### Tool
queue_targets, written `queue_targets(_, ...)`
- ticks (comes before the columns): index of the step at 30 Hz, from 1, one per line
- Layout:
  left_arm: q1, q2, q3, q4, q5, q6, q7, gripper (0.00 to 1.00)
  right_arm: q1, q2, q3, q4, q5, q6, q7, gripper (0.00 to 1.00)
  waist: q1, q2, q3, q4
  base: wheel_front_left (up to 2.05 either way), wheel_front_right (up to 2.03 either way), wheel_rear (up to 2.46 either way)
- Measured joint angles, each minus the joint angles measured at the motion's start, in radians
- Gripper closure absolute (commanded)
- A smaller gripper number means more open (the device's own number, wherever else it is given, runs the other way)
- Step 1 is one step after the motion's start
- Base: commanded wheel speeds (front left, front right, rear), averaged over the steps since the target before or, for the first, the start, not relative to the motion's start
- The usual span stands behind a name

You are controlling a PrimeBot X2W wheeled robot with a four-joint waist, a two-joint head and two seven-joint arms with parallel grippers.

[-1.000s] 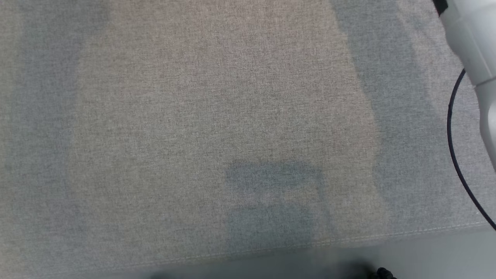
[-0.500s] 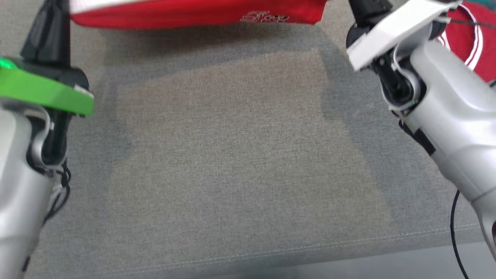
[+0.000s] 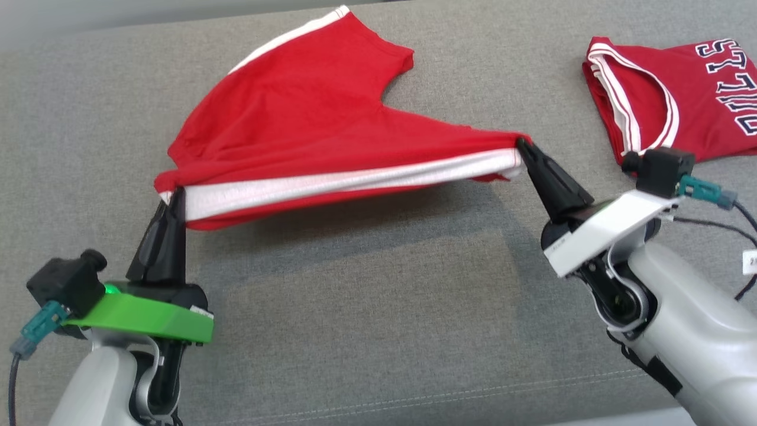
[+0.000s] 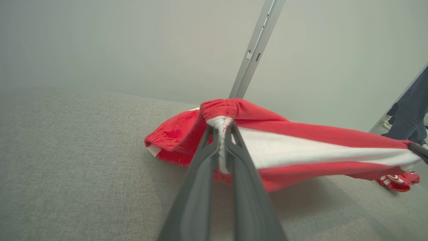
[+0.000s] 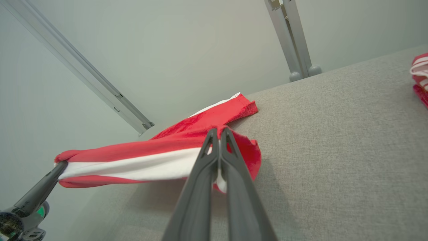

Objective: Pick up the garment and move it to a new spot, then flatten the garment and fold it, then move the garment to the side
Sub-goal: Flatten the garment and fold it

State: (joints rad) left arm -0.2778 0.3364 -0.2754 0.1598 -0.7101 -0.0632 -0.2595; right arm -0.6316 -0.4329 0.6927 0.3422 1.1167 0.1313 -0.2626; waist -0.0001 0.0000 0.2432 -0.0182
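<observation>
The garment [image 3: 301,112] is a pair of red shorts with a white side stripe, stretched taut between my two grippers above the grey table. My left gripper [image 3: 175,192] is shut on the waistband at the stripe's left end; the left wrist view shows the garment [image 4: 301,147] pinched at my left gripper [image 4: 221,124]. My right gripper [image 3: 521,144] is shut on the leg hem at the stripe's right end, and the right wrist view shows the garment [image 5: 133,157] clamped in my right gripper [image 5: 217,131]. The far leg of the shorts rests on the cloth surface.
A folded red jersey [image 3: 680,94] with white trim and lettering lies at the far right of the grey fabric table [image 3: 366,307]. Metal frame posts [image 5: 291,40] stand behind the table. A person's legs [image 4: 409,110] show at the far right of the left wrist view.
The head camera has tilted up, from bare table to the whole garment and both grippers. The garment hangs between both shut grippers as half a second ago.
</observation>
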Motion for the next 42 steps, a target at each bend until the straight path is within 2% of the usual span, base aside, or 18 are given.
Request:
queue_targets(8,0.173,-0.117,0.089,0.018,0.072,-0.024,0.0,1.0,0.248,-0.012,-0.055,-0.086,-0.002,0.001,0.0,1.0,0.0,0.0,-0.078,0.019,0.0,0.0,0.0)
queue_targets(14,0.272,-0.156,0.159,0.032,0.123,-0.033,0.0,1.0,0.396,0.008,-0.079,-0.16,-0.028,0.001,0.035,1.0,0.0,0.0,-0.128,0.036,0.0,0.0,0.0)
queue_targets(20,0.319,-0.177,0.196,0.061,0.143,-0.046,0.0,1.0,0.502,0.019,-0.095,-0.209,-0.08,0.001,0.129,1.0,0.0,0.0,-0.154,0.044,0.0,0.0,0.0)
queue_targets(26,0.319,-0.203,0.207,0.089,0.16,-0.056,0.0,1.0,0.521,0.049,-0.164,-0.217,-0.155,0.001,0.158,1.0,0.0,0.0,-0.154,0.04,0.0,0.0,0.0)
queue_targets(33,0.313,-0.218,0.223,0.103,0.227,-0.061,0.0,1.0,0.514,0.097,-0.244,-0.239,-0.275,0.001,0.207,1.0,0.0,0.0,-0.156,0.044,0.0,0.0,0.0)
queue_targets(42,0.222,-0.213,0.214,0.056,0.265,-0.065,0.0,1.0,0.34,0.101,-0.256,-0.249,-0.367,0.0,0.264,1.0,0.0,0.0,-0.137,0.065,0.0,0.0,0.0)
